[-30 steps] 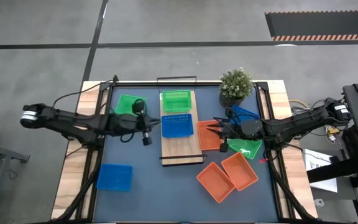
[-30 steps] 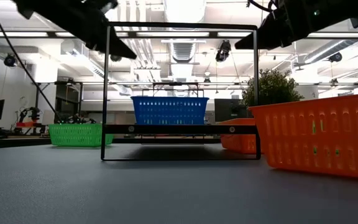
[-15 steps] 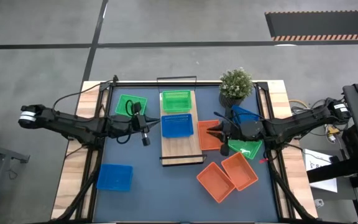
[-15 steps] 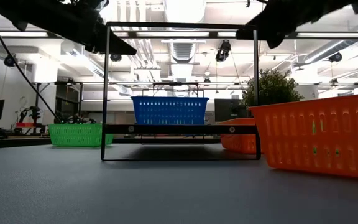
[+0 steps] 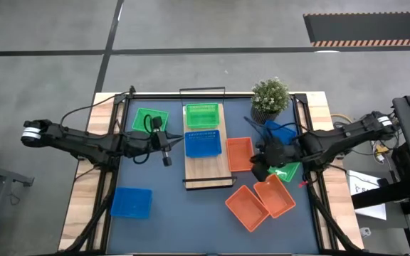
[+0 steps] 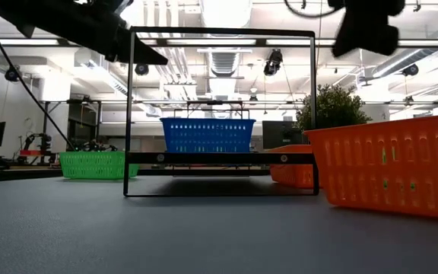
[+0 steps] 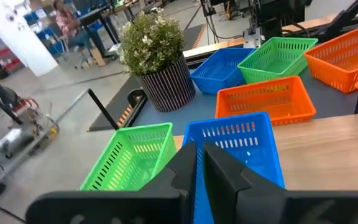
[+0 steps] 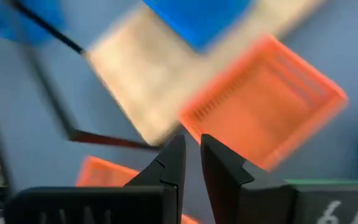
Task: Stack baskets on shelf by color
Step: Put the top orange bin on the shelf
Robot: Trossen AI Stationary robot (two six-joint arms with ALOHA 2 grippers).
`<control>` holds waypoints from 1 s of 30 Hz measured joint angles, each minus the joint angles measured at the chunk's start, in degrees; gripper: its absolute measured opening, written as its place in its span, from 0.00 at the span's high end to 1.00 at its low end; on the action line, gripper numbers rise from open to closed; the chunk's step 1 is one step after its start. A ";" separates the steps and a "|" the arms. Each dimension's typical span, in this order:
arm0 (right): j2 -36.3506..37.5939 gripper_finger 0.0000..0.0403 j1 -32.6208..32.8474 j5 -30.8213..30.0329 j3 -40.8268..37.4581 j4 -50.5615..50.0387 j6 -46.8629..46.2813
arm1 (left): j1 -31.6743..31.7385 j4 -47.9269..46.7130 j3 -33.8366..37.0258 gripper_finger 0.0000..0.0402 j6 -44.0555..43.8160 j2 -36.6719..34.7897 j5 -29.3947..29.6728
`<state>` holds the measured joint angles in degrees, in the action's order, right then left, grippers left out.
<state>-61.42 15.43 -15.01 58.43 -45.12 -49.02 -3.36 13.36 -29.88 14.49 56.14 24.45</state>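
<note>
The light-wood shelf (image 5: 208, 171) carries a green basket (image 5: 201, 114) at its far end and a blue basket (image 5: 203, 144) in the middle. More baskets rest on the tabletop: green (image 5: 149, 119), blue (image 5: 132, 202), orange (image 5: 239, 153) beside the shelf, two orange (image 5: 246, 208) (image 5: 274, 195), plus green (image 5: 287, 171) and blue (image 5: 280, 131) under the right arm. My left gripper (image 5: 168, 151) hovers shut just left of the shelf's blue basket (image 7: 229, 140). My right gripper (image 5: 260, 168) hangs shut above the table, right of the lone orange basket (image 8: 260, 118).
A potted plant (image 5: 270, 98) stands at the far right of the table. The shelf's black end frame (image 6: 223, 34) rises above the board. The near end of the shelf board (image 5: 210, 178) is bare. Open tabletop lies between the near blue basket and the orange pair.
My right gripper has drawn back from the shelf toward the table's right edge and swung its fingers round, from pointing left at the shelf toward the near edge and down. Its wrist view is blurred by this motion. No basket has moved.
</note>
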 joint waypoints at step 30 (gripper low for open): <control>-19.81 0.60 -2.13 7.27 6.76 -9.80 35.48 | 0.00 8.64 1.35 0.97 14.83 -0.68 0.04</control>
<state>-81.23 13.30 -7.75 65.19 -54.92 -13.54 -3.35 22.00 -28.53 29.32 55.46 24.49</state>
